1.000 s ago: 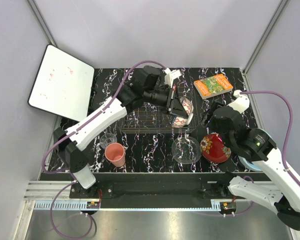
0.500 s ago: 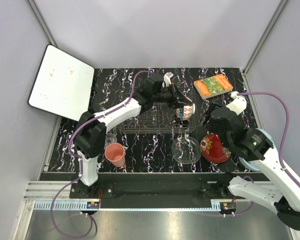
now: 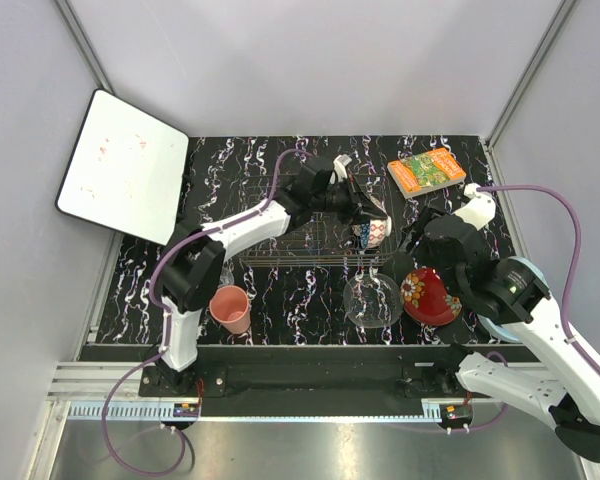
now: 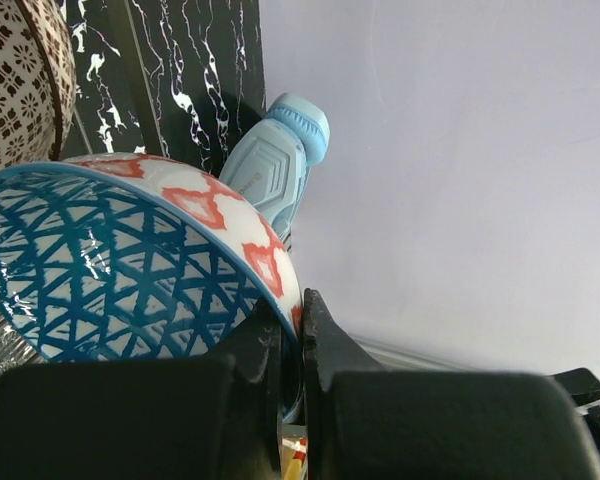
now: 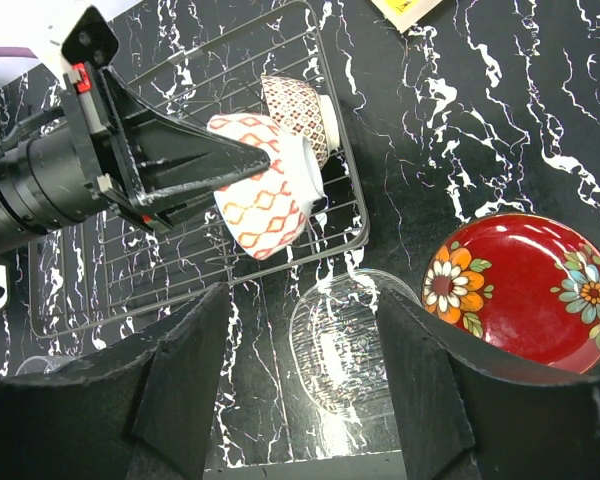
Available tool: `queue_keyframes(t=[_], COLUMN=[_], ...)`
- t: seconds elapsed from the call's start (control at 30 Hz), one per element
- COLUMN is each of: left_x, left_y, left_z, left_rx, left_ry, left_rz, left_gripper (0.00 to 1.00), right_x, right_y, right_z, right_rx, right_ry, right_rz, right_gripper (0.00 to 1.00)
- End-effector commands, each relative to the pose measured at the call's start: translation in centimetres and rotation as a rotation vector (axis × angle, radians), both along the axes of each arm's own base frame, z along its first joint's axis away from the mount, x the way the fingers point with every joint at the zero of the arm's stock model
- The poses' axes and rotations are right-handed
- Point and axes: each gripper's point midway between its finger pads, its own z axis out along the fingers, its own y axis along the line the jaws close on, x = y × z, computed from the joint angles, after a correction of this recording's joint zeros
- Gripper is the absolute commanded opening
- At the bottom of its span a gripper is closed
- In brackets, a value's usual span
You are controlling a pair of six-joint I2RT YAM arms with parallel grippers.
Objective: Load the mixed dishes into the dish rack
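Over the right end of the dish rack (image 3: 285, 243), the blue patterned bowl (image 5: 265, 195) is held tipped on its side by the left end effector (image 4: 292, 322). Its rim is pinched tightly between the two fingers, and the blue lattice of its inside is turned toward the left wrist camera. Whether the bowl is touching the wires cannot be told. Just beside it, in the far right corner of the rack, the tan-red patterned bowl (image 5: 298, 105) is seen lying on its side.

The right end effector (image 5: 300, 290) is held above the near right corner of the rack, its fingers spread wide with nothing gripped between them. Below it, on the black marbled surface (image 3: 300, 290), the clear glass plate (image 5: 342, 340) is set just in front of the rack. The red flower-rimmed dish (image 5: 520, 290) is placed close to the plate's right side. The pink plastic cup (image 3: 230, 308) is stood upright near the front left, apart from the rack.
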Motion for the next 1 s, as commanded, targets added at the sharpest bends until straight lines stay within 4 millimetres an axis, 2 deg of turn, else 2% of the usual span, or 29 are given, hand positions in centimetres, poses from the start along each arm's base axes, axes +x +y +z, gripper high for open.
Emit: queue_keyframes(t=[0.0, 0.2, 0.53, 0.77, 0.83, 0.93, 0.97], left_x=[-0.1, -1.7, -4.0, -4.2, -4.1, -3.9, -3.9], left_y=[-0.7, -0.7, -1.1, -1.1, -1.1, -0.9, -1.0], left_z=[0.1, -2.8, -3.9, -4.1, -4.1, -4.1, -4.1], left_rx=[-0.015, 0.042, 0.072, 0.079, 0.082, 0.092, 0.095], left_ry=[-0.093, -0.070, -0.069, -0.077, -0.089, -0.092, -0.089], left_rz=[-0.013, -0.045, -0.091, -0.094, -0.094, -0.087, -0.087], left_gripper=[0.00, 0.00, 0.00, 0.00, 0.11, 0.17, 0.26], right_x=[0.3, 0.2, 0.5, 0.7, 0.7, 0.8, 0.8], right_y=[-0.1, 0.1, 0.5, 0.8, 0.8, 0.8, 0.8], right_z=[1.4, 0.8, 0.8, 0.8, 0.9, 1.0, 1.1], right_rx=[0.028, 0.036, 0.030, 0.028, 0.026, 0.023, 0.025], right_ry=[-0.045, -0.039, -0.038, -0.036, -0.037, -0.038, -0.040], right_rz=[-0.015, -0.008, 0.005, 0.013, 0.012, 0.010, 0.010], right_gripper=[0.69, 0.69, 0.70, 0.70, 0.75, 0.77, 0.77])
